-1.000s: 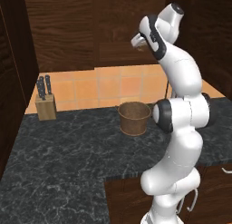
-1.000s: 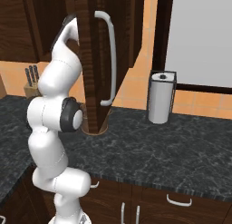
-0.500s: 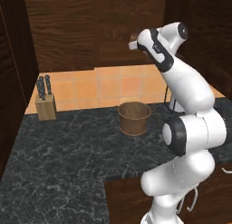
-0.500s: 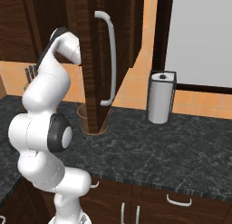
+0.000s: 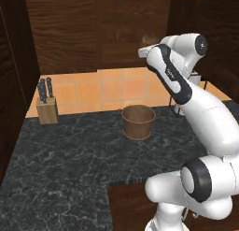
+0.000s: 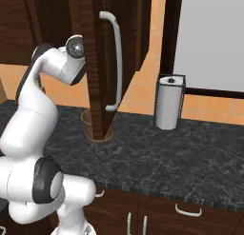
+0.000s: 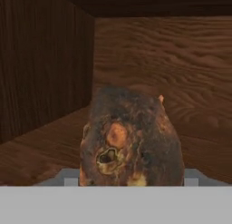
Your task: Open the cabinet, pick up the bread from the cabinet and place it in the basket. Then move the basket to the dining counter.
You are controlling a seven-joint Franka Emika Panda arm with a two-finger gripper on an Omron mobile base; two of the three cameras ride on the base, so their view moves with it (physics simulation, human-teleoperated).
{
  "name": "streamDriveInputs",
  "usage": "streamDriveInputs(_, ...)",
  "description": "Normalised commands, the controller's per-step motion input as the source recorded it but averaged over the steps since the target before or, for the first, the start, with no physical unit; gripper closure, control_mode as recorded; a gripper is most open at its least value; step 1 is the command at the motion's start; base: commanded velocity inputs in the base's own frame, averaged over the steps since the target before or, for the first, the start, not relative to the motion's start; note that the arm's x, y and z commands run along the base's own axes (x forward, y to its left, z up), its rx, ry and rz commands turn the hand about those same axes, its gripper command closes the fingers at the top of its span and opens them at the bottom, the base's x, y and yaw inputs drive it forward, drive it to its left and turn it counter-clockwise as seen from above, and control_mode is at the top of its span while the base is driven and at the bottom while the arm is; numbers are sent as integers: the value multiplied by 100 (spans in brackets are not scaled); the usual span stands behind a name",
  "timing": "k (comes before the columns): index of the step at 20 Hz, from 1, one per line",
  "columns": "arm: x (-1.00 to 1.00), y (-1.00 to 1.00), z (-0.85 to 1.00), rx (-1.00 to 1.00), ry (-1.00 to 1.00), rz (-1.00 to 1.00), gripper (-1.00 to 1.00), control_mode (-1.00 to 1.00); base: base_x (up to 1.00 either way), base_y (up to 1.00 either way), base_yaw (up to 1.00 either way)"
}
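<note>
Arm is reaching up into the open cabinet (image 6: 97,63); the door is standing edge-on in the right base view, its silver handle (image 6: 116,58) facing the camera. Claw (image 5: 145,51) is sitting at the cabinet opening as seen from the left base view.

Hand view: bread (image 7: 131,139) is held between the claw's fingers, centred in line with it. It's a lumpy brown piece, darker on top. Fingertips are showing there, on either side of the bread. Claw is closed on the bread, holding it.

Basket (image 5: 138,122) is sitting upright on the black table (image 5: 70,164), directly below the cabinet, well apart from the claw. Knife block (image 5: 47,106) is standing at the back left, paper towel roll (image 6: 169,102) to the right of the door.
</note>
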Motion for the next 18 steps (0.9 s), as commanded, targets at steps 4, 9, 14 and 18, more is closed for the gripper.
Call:
streamDriveInputs(4, -100, 0, 34, 0, 1, -5, 100, -100, 0, 0, 0)
streamDriveInputs(9, -100, -4, -3, -4, 32, -5, 100, -100, 0, 0, 0)
streamDriveInputs(14, -100, -2, -47, -8, 28, -4, 100, -100, 0, 0, 0)
streamDriveInputs(18, -81, 0, -81, -12, 41, -4, 100, -100, 0, 0, 0)
